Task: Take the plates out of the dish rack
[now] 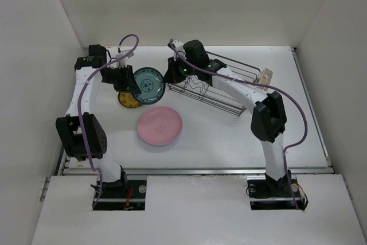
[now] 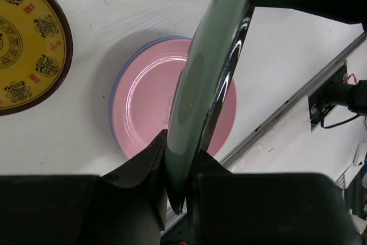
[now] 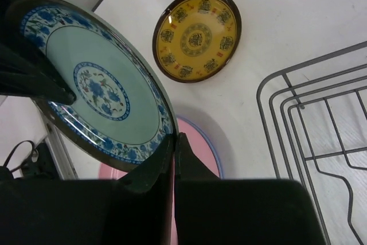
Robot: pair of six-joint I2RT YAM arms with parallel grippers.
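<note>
- rack [image 1: 221, 100] sits at the far right of the table [image 1: 229, 142]. the only stuff i can see inside it is its own zigzag wire dividers
- small cream cup [image 1: 265, 76] is clipped on the rack's right end, can't tell what's in it
- teal plate [image 1: 149, 83] is up off the table, left of the rack and tilted on edge between the two arms
- its face is pale green with a blue flower medallion in the middle and a blue patterned band round the rim. the back looks plain grey-green
- left gripper [image 2: 180, 153] is clamped on that plate's rim, one finger on each side
- right gripper [image 3: 174, 139] has its fingers pressed nearly together, and the opposite rim of the teal plate is right by the tips, not pinched between them
- pink plate [image 1: 160, 125] lies flat on the table, near-left of the rack, stacked on a blue plate [image 2: 114, 93] that only shows as a thin rim
- yellow plate [image 3: 196, 34] lies flat just beyond the pink one. it has a dark brown rim and little round motifs, and isn't touching the stack
</note>
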